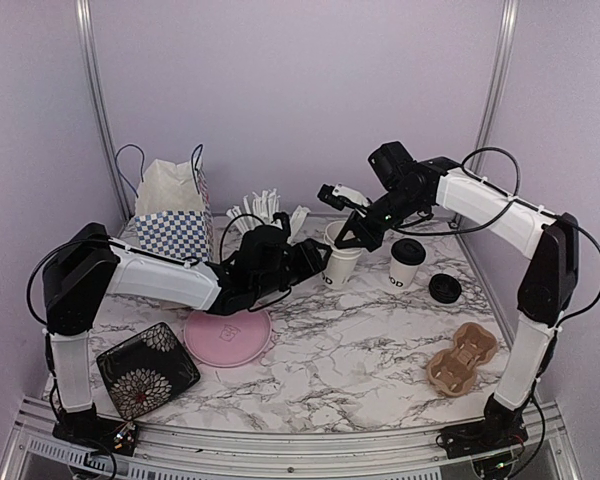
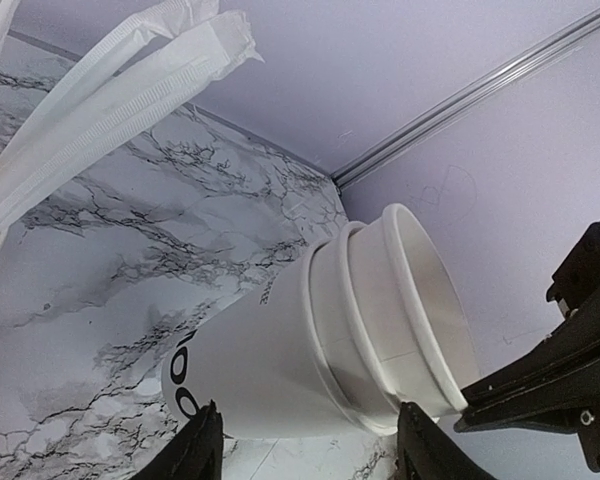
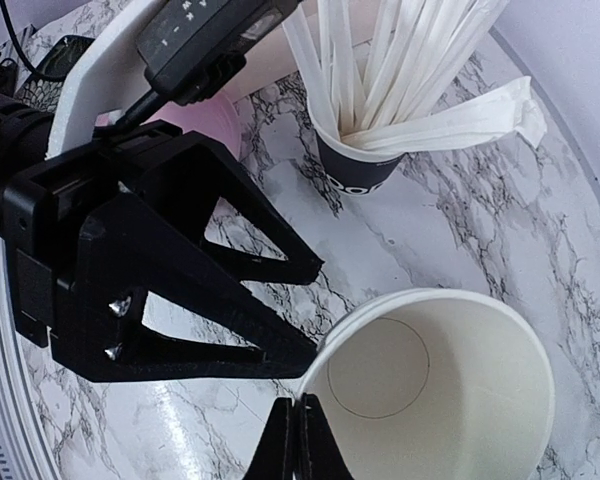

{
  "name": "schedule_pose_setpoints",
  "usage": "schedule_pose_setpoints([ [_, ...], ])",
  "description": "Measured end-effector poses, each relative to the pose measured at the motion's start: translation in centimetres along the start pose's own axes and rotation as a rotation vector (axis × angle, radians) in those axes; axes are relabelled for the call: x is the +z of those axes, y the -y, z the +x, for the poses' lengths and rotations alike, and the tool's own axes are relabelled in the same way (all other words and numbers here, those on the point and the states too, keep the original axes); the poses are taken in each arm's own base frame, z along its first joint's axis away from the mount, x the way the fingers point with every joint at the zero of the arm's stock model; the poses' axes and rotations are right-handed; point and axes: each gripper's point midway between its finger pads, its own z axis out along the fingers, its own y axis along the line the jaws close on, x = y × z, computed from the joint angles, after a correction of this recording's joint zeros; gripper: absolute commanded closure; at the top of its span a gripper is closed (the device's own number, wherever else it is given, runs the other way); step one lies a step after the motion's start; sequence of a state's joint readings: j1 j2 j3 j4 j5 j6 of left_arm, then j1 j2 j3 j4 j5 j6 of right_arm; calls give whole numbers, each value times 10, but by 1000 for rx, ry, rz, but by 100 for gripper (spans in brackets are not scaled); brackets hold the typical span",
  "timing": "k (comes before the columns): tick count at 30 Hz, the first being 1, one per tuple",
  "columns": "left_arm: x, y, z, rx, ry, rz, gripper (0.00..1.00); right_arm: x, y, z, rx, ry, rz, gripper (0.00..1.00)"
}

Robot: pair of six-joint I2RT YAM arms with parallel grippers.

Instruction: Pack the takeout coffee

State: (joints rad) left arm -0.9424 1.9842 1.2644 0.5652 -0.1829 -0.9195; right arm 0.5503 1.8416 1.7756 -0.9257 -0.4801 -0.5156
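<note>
A marble table point(image 1: 360, 340) seen from above, with two robot arms meeting over an open cup point(image 2: 280, 370) near the back centre. The cup is white paper with black lettering and no lid, and several rims show at its mouth, as if cups are nested. The left gripper point(image 1: 318, 263) is partly closed around the cup's body, with a finger point(image 2: 202, 450) pressed close on each side. The right gripper point(image 3: 298, 435) is fully closed and its tips touch the cup's rim; whether it pinches the rim cannot be told. Just right of this cup stands a lidded cup point(image 1: 407, 265), and a loose lid point(image 1: 445, 288) lies flat beside that. A cardboard carrier point(image 1: 463, 357) sits nearer the front right, well apart from both cups.
</note>
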Motion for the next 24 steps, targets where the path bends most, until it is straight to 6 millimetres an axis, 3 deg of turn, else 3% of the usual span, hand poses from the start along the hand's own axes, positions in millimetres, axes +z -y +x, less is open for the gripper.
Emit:
schedule_pose_setpoints([
  [8, 10, -28, 8, -27, -17, -55, 38, 1, 0, 0, -5, 1, -2, 100],
  [24, 5, -33, 6, -7, -12, -69, 36, -3, 1, -8, -23, 9, 14, 100],
])
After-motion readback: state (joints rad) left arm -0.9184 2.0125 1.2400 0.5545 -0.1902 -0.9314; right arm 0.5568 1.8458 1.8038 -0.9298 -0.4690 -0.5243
